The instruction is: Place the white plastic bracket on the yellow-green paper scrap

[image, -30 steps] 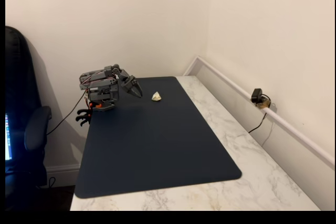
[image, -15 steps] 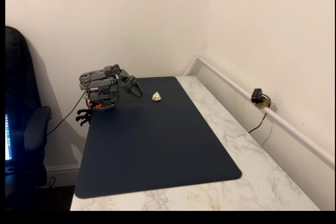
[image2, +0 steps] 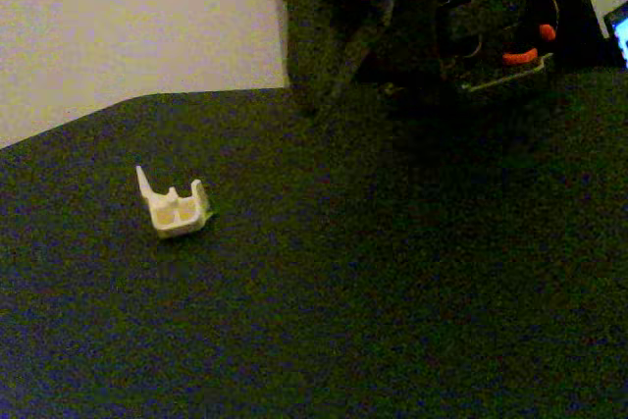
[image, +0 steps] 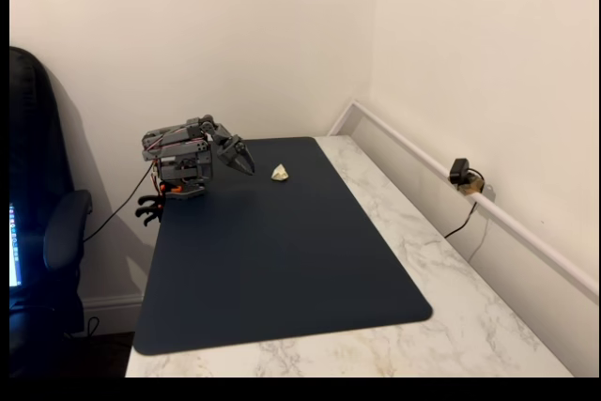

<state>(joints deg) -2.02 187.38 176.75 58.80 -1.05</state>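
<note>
The white plastic bracket (image: 280, 173) lies on the dark mat near its far edge; in a fixed view up close it is a small off-white angular piece (image2: 174, 211) with two prongs pointing up. A faint sliver of the yellow-green paper scrap (image2: 208, 211) peeks out at the bracket's right base, the bracket resting on it. My gripper (image: 247, 167) hangs on the folded arm at the mat's back left, a short way left of the bracket and apart from it. Its jaws come to one point, shut on nothing. Up close, the gripper (image2: 324, 95) points down behind the bracket.
The dark mat (image: 282, 260) covers most of a marble table (image: 451, 307). Walls close the back and right. A small camera (image: 460, 174) sits on the right-hand rail. A dark office chair (image: 42, 232) stands at the left. The arm's base (image: 178, 176) sits at the mat's back left corner.
</note>
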